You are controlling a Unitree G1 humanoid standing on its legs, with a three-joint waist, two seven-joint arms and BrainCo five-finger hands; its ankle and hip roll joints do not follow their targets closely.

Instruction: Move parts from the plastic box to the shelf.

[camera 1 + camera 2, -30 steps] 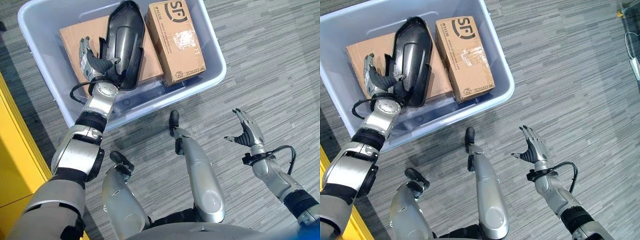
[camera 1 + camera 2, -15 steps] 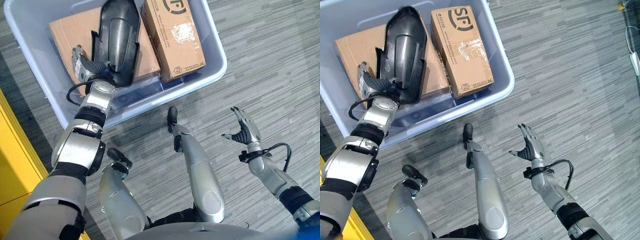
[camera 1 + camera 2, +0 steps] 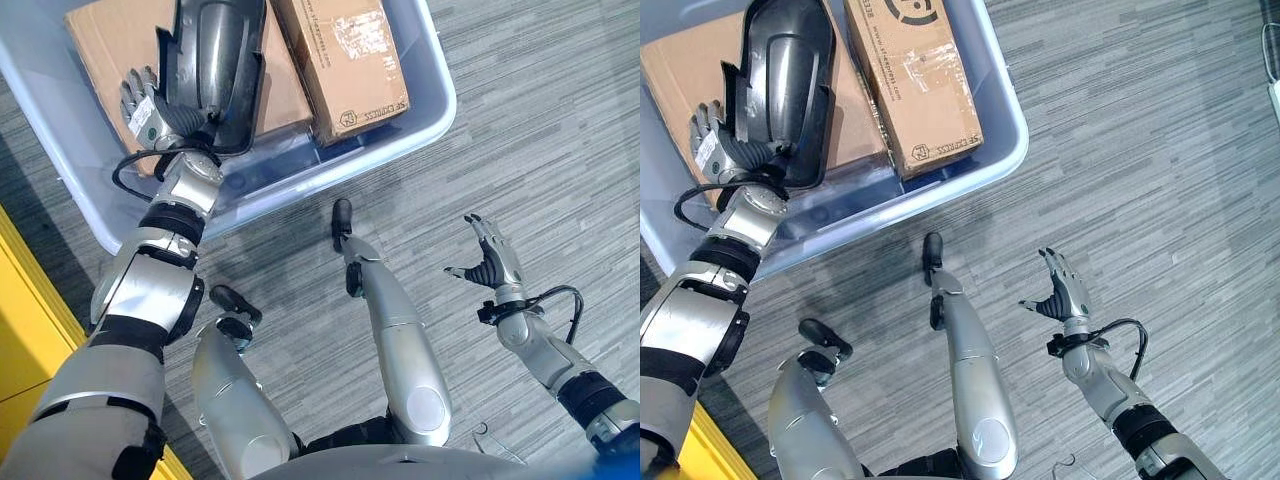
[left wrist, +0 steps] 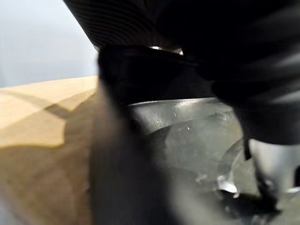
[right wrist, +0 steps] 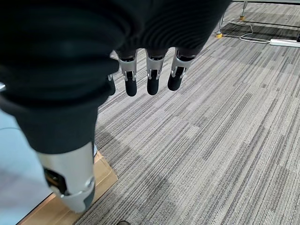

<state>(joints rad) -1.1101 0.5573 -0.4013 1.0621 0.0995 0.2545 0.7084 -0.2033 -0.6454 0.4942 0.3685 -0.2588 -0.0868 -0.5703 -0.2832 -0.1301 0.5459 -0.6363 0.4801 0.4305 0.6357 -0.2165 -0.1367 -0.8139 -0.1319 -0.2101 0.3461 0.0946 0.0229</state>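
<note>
The black moulded part point(image 3: 212, 62) stands tilted up out of the plastic box point(image 3: 430, 75), its lower end beside the left hand point(image 3: 150, 110), whose fingers are spread open — no firm hold by the look of it. Just behind the hand and under the part lies a flat cardboard box point(image 3: 110, 40); beyond the part, on the side away from the hand, a second taped carton point(image 3: 340, 60) sits close alongside.

To do the lift well, I judge the part should come straight up until its lower end is above the box wall before the arm swings toward the shelf (the part is long and top-heavy, so it could pivot or catch the carton).

The left arm reaches forward into the box. The right hand point(image 3: 1058, 295) hangs apart over the carpet, fingers straight and spread, holding nothing.
</note>
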